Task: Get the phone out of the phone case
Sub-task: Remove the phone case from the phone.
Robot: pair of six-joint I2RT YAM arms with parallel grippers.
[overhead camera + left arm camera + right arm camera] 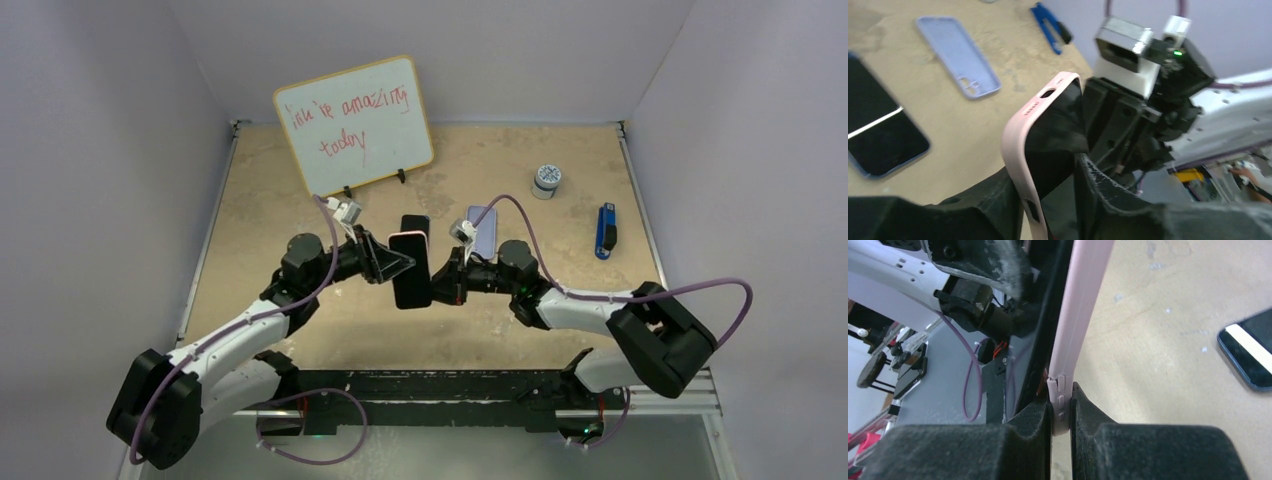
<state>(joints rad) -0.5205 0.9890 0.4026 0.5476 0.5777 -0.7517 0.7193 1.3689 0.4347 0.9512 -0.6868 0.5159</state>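
phone [411,275] is sitting in the pink case [1080,315], centre of top view, between both claws. right claw [1062,407] is clenching on the case's edge. left claw [1045,182] is straddling the opposite side, can't tell if gripping. lilac case [958,55] is lying on the worktop [520,170].

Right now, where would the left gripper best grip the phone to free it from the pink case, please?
Probably the phone's long edge, from the screen side: beside the right gripper, which pinches the pink case's rim, it seems lifted clear.
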